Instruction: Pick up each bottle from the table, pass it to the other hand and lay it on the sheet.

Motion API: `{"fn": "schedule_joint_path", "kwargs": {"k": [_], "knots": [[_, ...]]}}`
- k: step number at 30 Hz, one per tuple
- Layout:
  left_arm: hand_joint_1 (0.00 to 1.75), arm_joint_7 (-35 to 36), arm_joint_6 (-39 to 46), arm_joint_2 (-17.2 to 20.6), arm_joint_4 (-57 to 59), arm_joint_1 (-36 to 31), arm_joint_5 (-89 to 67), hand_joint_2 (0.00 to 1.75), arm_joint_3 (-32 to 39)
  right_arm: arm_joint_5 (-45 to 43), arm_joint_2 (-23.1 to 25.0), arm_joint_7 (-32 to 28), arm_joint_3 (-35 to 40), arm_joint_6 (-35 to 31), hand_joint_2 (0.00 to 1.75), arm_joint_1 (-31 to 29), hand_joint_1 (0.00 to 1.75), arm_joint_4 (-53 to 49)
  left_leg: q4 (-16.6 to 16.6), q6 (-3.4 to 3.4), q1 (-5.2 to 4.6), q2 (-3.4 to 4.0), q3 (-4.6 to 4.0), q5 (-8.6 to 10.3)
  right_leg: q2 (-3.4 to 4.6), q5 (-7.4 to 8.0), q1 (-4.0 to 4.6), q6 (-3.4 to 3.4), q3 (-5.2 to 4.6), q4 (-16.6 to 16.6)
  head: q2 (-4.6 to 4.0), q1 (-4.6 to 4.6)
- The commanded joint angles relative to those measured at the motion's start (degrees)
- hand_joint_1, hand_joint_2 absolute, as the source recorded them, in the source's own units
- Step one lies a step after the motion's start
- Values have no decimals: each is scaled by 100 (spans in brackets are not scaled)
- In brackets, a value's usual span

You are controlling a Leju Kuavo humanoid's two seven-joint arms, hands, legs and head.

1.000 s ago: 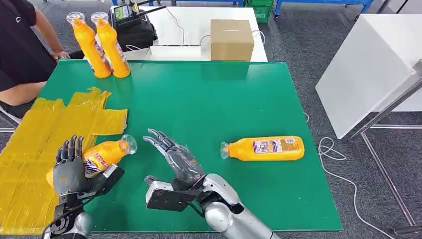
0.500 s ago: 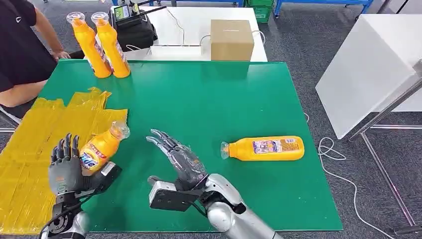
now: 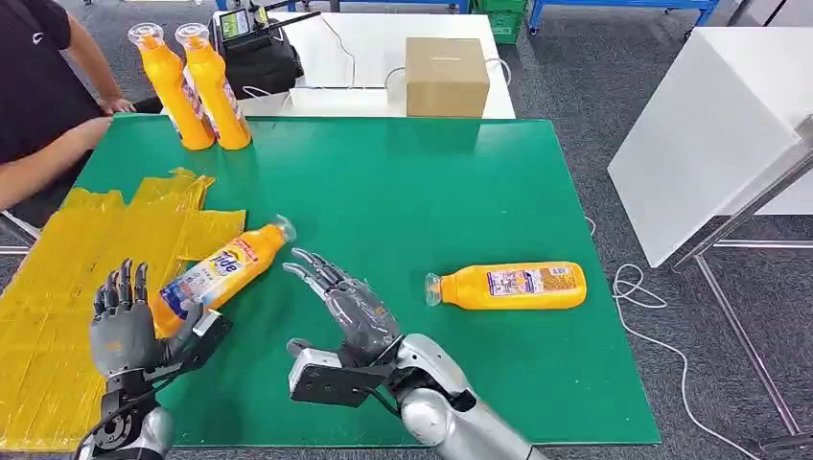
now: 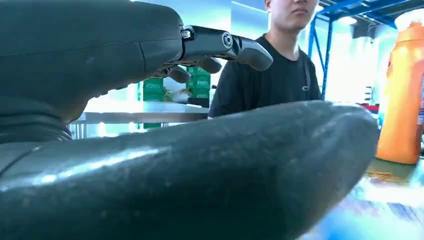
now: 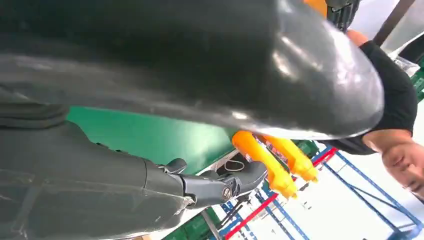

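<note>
1. Where the table's near edge meets the camera, the left hand (image 3: 125, 331) is raised with its fingers upright and apart; an orange bottle (image 3: 222, 273) rests its base against the palm and thumb, and I cannot tell whether the hand truly grips it.
2. That bottle slants away from the hand, its clear cap pointing toward the table's middle, its body crossing the edge between the yellow sheet (image 3: 67, 287) and the bare green tabletop (image 3: 403, 182). Its contents are not visible through the opaque orange wall.
3. Just beside it, the right hand (image 3: 350, 307) hovers near the near edge with fingers spread and reaching toward the bottle, holding nothing.
4. Further toward the right edge, a second orange bottle (image 3: 508, 286) lies on its side on the green surface, cap pointing at the right hand, well apart from the sheet.
5. The crumpled sheet covers the table's near left part.
6. At the far left corner two more orange bottles (image 3: 197, 91) stand upright, touching each other.
7. A person's arm (image 3: 53, 153) rests at the left edge near them.
8. Beyond the far edge, a closed brown cardboard box (image 3: 446, 77) sits on a white table.
</note>
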Motion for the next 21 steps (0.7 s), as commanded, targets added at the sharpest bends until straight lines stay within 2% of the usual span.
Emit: {"fn": "schedule_joint_path", "kwargs": {"k": [1,2,4,15,16,17,18,19,21], "knots": [[0,129,-28,65,-62,-82,59,0,-109,-28,-171,-4,63,45,0,-150,0,33,-4,-10,-1,-5,18,-4,-10,-7,-1,-2,20,-4,0,0],[0,-142,-28,-94,-582,38,416,0,111,-34,-179,7,55,17,0,-134,0,23,-3,-11,-1,-6,22,-6,-12,-9,-1,-2,23,-3,0,0],[0,-2281,-28,-858,-726,-37,2169,0,1304,25,-247,24,-17,-119,0,-42,0,-68,2,-12,3,-2,18,-10,-9,-10,2,-1,22,-2,0,0],[0,-2315,-28,-895,-771,3,2180,0,1316,28,-307,9,-35,-132,0,-23,0,-75,-3,-9,-4,-7,15,-4,-10,-5,0,0,15,-5,0,0],[0,-2866,-405,-846,-394,-58,3915,0,1064,198,-334,44,-140,-290,0,86,0,-204,-3,-7,-4,-5,11,-3,-7,-3,0,0,11,-5,0,-2],[0,-3022,-1257,-837,-773,94,4823,0,896,334,-378,61,-252,-386,0,182,0,-303,-8,-11,-7,-12,25,-5,-15,-8,-4,-1,25,-7,0,0],[0,-3054,-2579,-906,-1446,374,6007,0,750,517,-464,106,-499,-487,0,383,0,-517,-6,-8,-5,-18,16,-3,-20,-7,-3,1,18,-7,0,-2],[0,-2916,-3674,-1084,-2228,742,7054,0,759,778,-628,187,-805,-579,175,650,0,-846,-7,-11,-6,-16,26,-8,-20,-12,-3,0,29,-8,0,0],[0,-2885,-4258,-1334,-3117,1282,7428,0,665,1066,-954,321,-1288,-665,175,1071,0,-1344,5,-6,-1,-16,20,-19,-20,-18,1,5,28,-8,0,0]]}}
